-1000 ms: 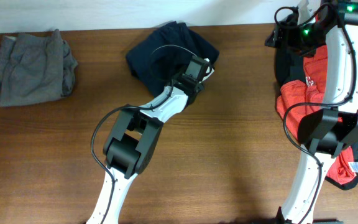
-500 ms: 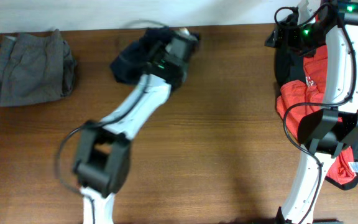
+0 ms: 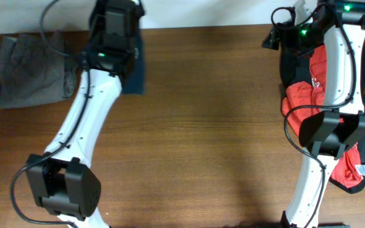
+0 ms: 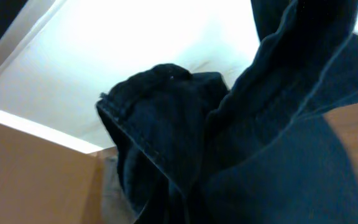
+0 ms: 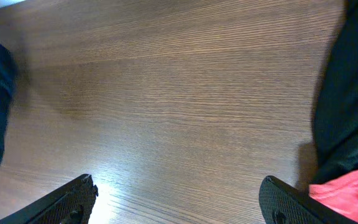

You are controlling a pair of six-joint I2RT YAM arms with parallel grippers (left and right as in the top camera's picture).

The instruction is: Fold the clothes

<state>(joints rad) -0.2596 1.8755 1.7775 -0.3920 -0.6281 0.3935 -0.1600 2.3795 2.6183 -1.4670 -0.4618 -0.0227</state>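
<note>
Navy blue shorts (image 4: 229, 155): bunched in the left gripper (image 3: 115, 22), which is clamped tight on the cloth at the far edge of the desk (image 3: 220, 139), left of centre. Grey shorts (image 3: 30, 66): crumpled, far-left corner. Red T-shirt (image 3: 304, 95) and black garments (image 3: 288, 62): heaped along the right edge. Right gripper (image 5: 179, 202): jaws wide, over bare wood

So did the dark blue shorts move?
Yes. The dark blue shorts went left across the table, and are now close to the grey shorts.
</note>
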